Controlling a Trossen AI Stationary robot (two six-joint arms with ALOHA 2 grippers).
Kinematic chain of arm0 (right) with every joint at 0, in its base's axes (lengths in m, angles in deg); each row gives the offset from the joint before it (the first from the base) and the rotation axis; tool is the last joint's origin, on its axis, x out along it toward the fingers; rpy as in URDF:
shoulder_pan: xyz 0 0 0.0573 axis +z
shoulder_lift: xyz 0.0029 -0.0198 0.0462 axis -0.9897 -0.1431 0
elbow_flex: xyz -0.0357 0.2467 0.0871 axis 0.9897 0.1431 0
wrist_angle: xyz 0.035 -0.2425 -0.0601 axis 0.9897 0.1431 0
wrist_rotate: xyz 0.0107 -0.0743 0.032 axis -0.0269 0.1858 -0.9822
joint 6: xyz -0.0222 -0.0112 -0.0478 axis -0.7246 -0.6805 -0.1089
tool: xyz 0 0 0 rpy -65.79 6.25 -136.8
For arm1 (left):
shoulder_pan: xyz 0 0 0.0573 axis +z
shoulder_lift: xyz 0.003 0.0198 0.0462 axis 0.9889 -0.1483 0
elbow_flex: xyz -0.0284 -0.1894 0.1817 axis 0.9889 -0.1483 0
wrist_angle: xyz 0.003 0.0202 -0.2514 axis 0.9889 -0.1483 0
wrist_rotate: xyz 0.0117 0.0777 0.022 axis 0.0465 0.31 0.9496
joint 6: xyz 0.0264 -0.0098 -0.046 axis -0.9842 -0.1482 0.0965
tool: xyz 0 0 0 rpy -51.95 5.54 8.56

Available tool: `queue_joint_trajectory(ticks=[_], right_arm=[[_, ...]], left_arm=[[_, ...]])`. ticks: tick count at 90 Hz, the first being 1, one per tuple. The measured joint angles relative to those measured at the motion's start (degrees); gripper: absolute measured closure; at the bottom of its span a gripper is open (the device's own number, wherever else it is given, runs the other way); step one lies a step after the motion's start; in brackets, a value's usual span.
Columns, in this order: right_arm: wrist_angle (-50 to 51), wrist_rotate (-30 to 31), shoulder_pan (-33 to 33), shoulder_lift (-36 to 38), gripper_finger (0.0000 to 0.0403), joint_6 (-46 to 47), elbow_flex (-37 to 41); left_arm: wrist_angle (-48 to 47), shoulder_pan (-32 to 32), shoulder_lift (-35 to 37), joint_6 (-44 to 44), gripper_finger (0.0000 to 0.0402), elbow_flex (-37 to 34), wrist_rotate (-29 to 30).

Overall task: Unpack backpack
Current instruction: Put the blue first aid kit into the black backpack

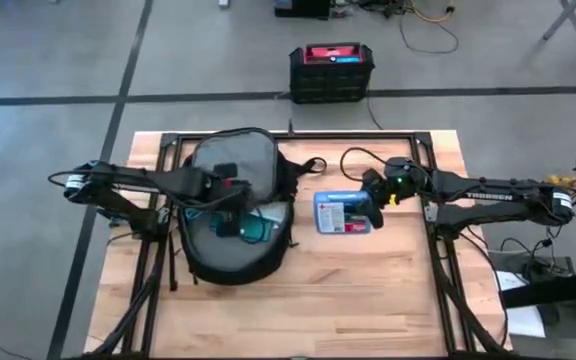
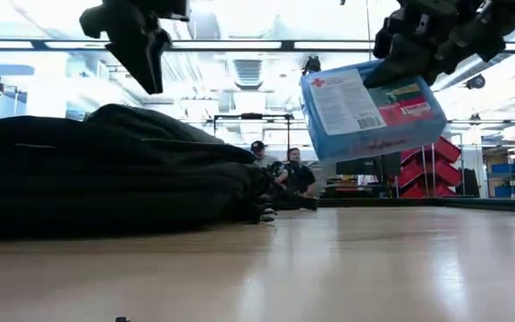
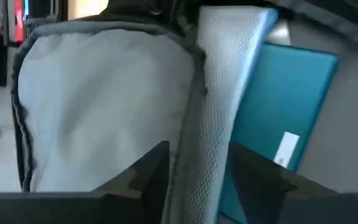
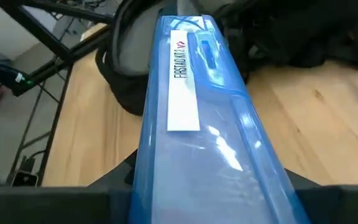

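Fabric is what the left arm has to deal with: the backpack lies flat and open on the left half of the table, nearer its far edge, a soft, floppy thing with a grey lining that sags and folds. I would judge it gives no firm hold except at the rim of the opening or a flap. The left claw hangs over the opening, its fingers apart to either side of a mesh-faced divider, not yet closed on it. Behind that divider sits a teal flat case, stiff-looking and probably smooth, best taken by an edge.

The right claw is clamped on one end of a blue first aid kit, holding it tilted, clear above the table, just beside the backpack. The plastic looks hard and glossy, so it could slip if swung.

Room is plentiful: the near half of the table and its near right corner lie bare. Loose straps trail beside the backpack, and the black frame rails along the right side could snag a low move
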State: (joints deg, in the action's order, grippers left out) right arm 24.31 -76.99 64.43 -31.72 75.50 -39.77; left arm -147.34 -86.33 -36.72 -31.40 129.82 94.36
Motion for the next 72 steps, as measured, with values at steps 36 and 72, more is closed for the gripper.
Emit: queue_joint_trajectory(ticks=[36,72], right_arm=[[-7.20,1.65,0.01,-0.43,0.0276,-10.88,0.15],[-19.50,7.26,11.50,-1.95,0.0276,-28.14,0.15]], left_arm=[[0.13,6.19,-3.89,3.08,0.0179,-7.25,8.55],[10.30,12.87,-7.23,-1.14,0.0342,-5.02,10.33]])
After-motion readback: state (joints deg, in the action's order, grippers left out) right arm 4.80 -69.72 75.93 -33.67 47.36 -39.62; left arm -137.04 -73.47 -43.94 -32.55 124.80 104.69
